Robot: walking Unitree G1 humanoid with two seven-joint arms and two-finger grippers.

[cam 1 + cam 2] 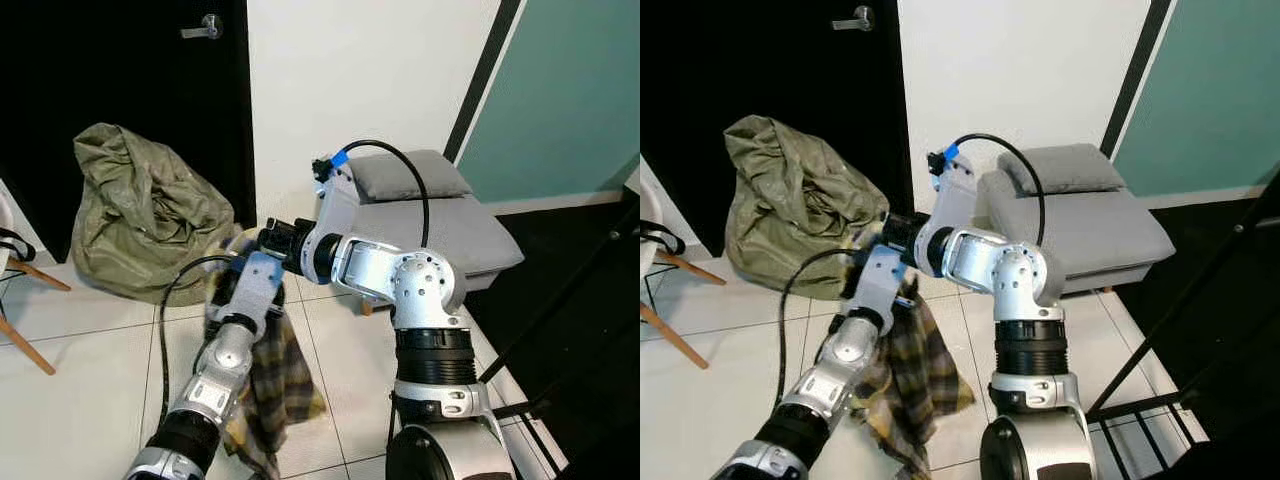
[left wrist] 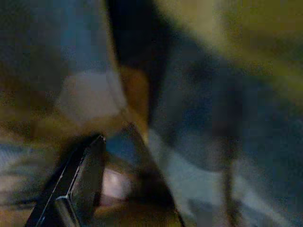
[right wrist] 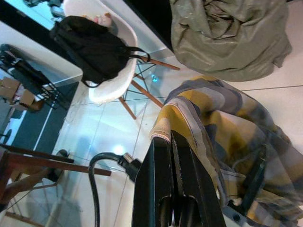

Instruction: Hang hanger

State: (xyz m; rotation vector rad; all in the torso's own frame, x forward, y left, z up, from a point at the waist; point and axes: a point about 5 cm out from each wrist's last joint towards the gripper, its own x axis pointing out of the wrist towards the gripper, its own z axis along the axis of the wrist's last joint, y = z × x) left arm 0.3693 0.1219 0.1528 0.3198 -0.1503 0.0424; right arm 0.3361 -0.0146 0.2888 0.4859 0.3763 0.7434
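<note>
A yellow and grey plaid shirt [image 1: 275,380] hangs in front of me above the tiled floor, draped over my left wrist. My left gripper [image 1: 243,252] reaches up into the cloth, and the left wrist view is blurred fabric close up. My right gripper [image 1: 258,240] comes in from the right and meets the shirt's top edge. In the right wrist view its black fingers [image 3: 165,156] are pressed together on the hem of the shirt [image 3: 227,127]. I cannot make out a hanger in the folds.
An olive sack [image 1: 140,210] slumps against the black door [image 1: 120,60]. A grey padded seat [image 1: 440,225] stands by the white wall. A white chair carrying a black backpack [image 3: 94,47] is on my left, and a black rail [image 1: 570,300] slants at my right.
</note>
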